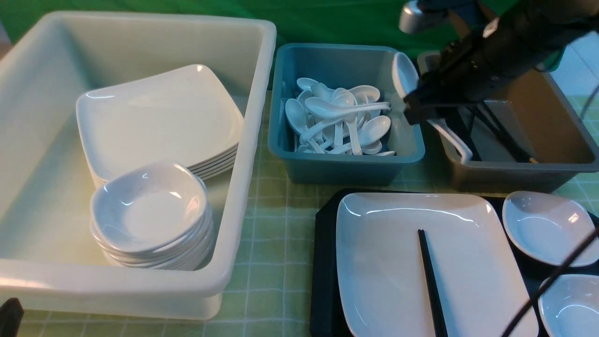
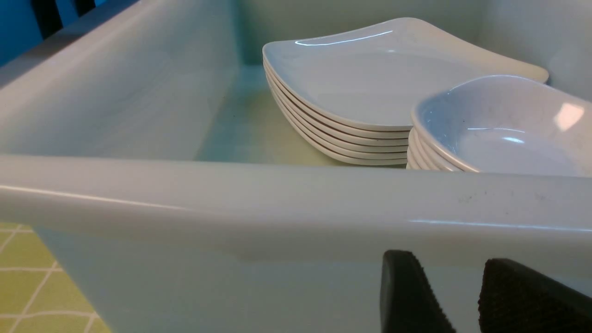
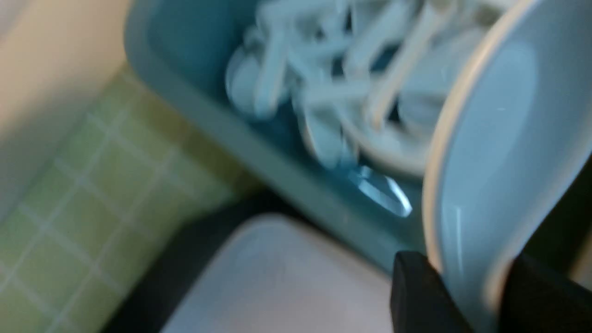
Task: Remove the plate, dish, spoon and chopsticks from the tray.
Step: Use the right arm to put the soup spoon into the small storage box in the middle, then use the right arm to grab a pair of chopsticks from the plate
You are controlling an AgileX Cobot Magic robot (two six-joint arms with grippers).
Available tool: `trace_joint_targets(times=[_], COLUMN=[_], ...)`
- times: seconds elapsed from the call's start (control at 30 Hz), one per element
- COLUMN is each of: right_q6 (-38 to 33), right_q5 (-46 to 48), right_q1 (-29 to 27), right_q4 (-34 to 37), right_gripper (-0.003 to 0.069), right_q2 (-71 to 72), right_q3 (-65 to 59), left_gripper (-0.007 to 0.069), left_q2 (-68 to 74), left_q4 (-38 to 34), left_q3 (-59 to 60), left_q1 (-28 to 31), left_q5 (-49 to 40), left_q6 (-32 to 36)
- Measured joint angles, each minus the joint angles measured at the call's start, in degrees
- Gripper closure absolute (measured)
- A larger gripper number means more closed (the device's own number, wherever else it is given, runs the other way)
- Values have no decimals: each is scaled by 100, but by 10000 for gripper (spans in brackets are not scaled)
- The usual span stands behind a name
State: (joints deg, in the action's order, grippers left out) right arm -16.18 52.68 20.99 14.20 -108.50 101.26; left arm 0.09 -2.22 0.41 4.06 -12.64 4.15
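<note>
The right tool (image 1: 412,102), at the upper right of the front view, pinches the spoon (image 1: 405,75), bowl upward, over the right edge of the teal tub (image 1: 346,164). The left tool (image 2: 462,300) has its fingers spread with nothing between them, close to the cream tub (image 2: 277,208). At the lower right, the plate (image 1: 388,262) sits on the tray (image 1: 323,262) with the chopsticks (image 1: 430,281) lying on it.
</note>
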Motion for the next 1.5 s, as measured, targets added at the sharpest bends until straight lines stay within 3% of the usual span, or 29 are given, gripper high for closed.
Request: trace_joint_targets(times=[0.27,0.47,0.57,0.63,0.73,0.83,0.87,0.93,1.0,1.13,1.27,1.5], right_q6=[58,430,447,447,447,579,591,717,867,1072,1490,2670], right_q5=[-267,-496,-46,563,1390,1598,1605,1636,1643,1637,1657,964], right_q1=[184,184,184,184,184,184,184,184,184,184,197,533], right_q4=[0,-193,-248,-273,-396,-565,-570,-616,-625,-630,-630,-619], right_gripper=[461,253,175,166,229,400,414,580,633,649,622,477], right_q2=[-1598,-2059,-2022,-1925,-1675,-1184,-1151,-643,-181,613,1824,3056], right_q3=[1787,2022,2122,2296,2569,2632,2632,2551,2274,1463,-407,-3487], left_gripper=[401,401,401,401,401,401,401,401,401,401,401,401], left_q2=[0,0,0,0,0,0,0,-4,-9,-11,-11,-11], left_q4=[0,0,0,0,0,0,0,0,0,0,0,0], left_q3=[0,0,0,0,0,0,0,0,0,0,0,0], left_q1=[0,0,0,0,0,0,0,0,0,0,0,0], left_q5=[0,0,0,0,-6,-6,-6,-6,-6,-6,-6,-6], left_q6=[9,9,13,13,13,13,13,13,13,13,13,13])
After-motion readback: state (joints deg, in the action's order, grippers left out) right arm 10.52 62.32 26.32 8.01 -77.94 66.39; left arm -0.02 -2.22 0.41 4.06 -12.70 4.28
